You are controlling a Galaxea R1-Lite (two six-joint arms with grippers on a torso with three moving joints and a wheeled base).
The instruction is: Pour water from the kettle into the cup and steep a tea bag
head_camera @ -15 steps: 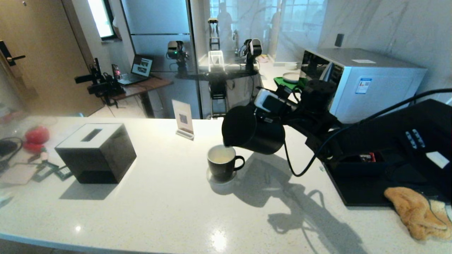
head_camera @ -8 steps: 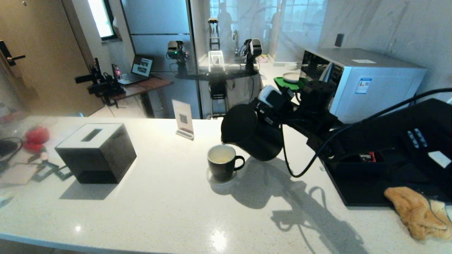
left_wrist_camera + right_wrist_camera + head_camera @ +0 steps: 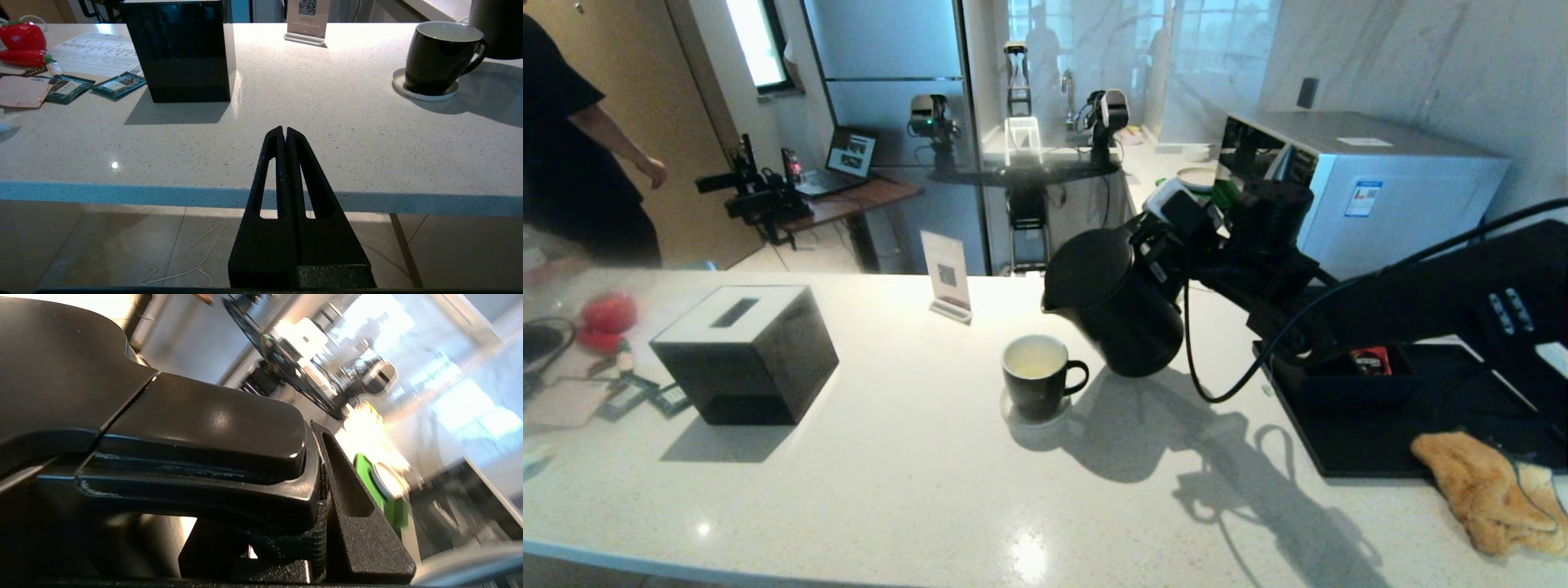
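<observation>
The matte black kettle [image 3: 1115,306] hangs still tilted, just right of and behind the cup, its spout turned toward it. My right gripper [image 3: 1168,245] is shut on the kettle's loop handle [image 3: 196,428], and one finger [image 3: 355,522] shows pressed against it. The black cup [image 3: 1036,377] stands on a white coaster with pale liquid inside; the left wrist view shows it too [image 3: 439,57]. My left gripper [image 3: 284,130] is shut and empty, parked off the counter's front edge. Two dark green tea bag sachets [image 3: 118,83] lie left of the black box.
A black box [image 3: 743,351] sits at the left and a small sign stand [image 3: 947,278] behind the cup. A black tray [image 3: 1372,445] and tan cloth [image 3: 1486,490] lie at the right, a silver appliance [image 3: 1364,188] behind them. A person [image 3: 572,139] stands far left.
The kettle has tipped back from its pouring tilt toward upright and moved right, away from the cup's rim. A person has come into view at the far left.
</observation>
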